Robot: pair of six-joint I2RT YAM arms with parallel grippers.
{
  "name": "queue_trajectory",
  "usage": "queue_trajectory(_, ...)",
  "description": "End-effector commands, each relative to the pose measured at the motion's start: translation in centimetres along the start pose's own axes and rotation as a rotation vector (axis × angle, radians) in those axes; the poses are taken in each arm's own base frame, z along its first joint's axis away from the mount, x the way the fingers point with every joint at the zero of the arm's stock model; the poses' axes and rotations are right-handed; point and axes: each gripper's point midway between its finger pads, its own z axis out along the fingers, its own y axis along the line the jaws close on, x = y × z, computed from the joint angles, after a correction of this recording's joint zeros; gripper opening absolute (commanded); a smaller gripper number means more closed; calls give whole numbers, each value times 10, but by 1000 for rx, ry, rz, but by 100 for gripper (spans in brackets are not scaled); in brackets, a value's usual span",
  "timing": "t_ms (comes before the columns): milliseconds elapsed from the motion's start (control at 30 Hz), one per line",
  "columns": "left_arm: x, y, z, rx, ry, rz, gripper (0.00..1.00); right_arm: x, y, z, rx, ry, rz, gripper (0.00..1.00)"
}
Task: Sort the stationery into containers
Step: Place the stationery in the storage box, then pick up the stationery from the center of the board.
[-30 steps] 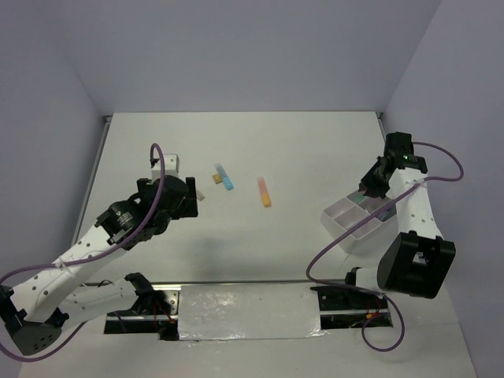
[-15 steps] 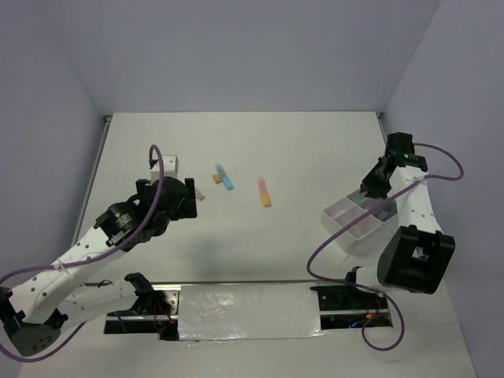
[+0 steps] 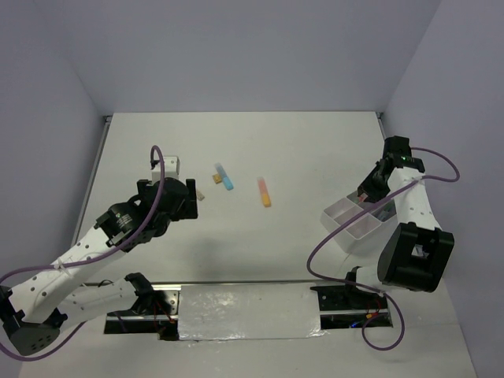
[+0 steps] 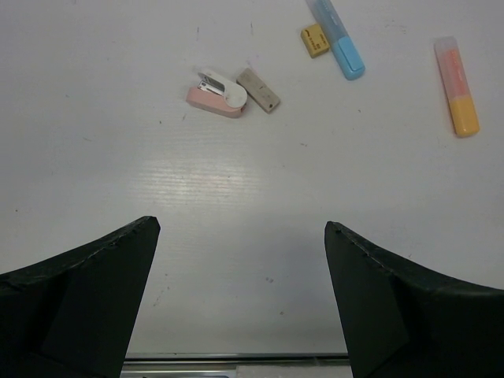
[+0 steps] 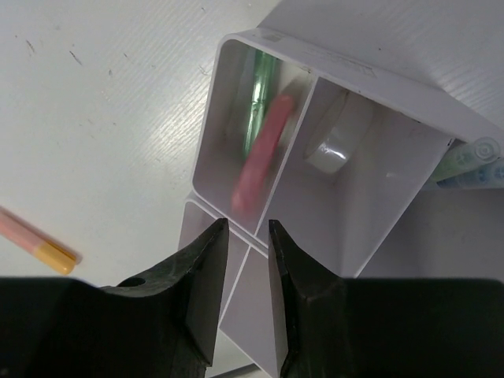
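The white divided tray [image 5: 370,87] lies under my right gripper [image 5: 248,224], which is open, its jaws a little apart with nothing between them. A pink marker [image 5: 264,150], blurred, lies in the tray's long compartment next to a green marker [image 5: 260,94]. A clear tape ring [image 5: 327,150] sits in the neighbouring compartment. My left gripper [image 4: 240,228] hangs wide open above bare table. Beyond it lie a pink-and-white item [image 4: 216,92], a grey eraser [image 4: 258,90], a tan eraser [image 4: 314,40], a blue marker [image 4: 339,39] and an orange marker [image 4: 457,87].
In the top view the tray [image 3: 344,206] sits at the right, close to the right arm's base, with the blue marker [image 3: 225,178] and orange marker [image 3: 264,192] mid-table. Pale pens [image 5: 468,161] stick out at the tray's far side. Walls close in the table.
My right gripper's jaws have parted slightly over the tray, and the pink marker now shows blurred inside the compartment. The left arm has stayed where it was.
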Motion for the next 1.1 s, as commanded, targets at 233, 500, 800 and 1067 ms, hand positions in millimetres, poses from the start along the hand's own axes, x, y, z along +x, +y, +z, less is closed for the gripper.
queue_trajectory(233, -3, 2, 1, -16, -19, 4, 99, -11, 5, -6, -34, -40, -5, 46)
queue_trajectory(500, 0, 5, 6, -56, -4, -3, 99, -44, 67, -94, -290, -206, -92, 65)
queue_trajectory(800, 4, 14, 22, -138, 53, -42, 99, 7, 154, -171, -591, -317, -394, 86)
queue_trajectory(1067, 0, 13, 30, -205, 75, -95, 100, 97, 201, -151, -609, -307, -689, 100)
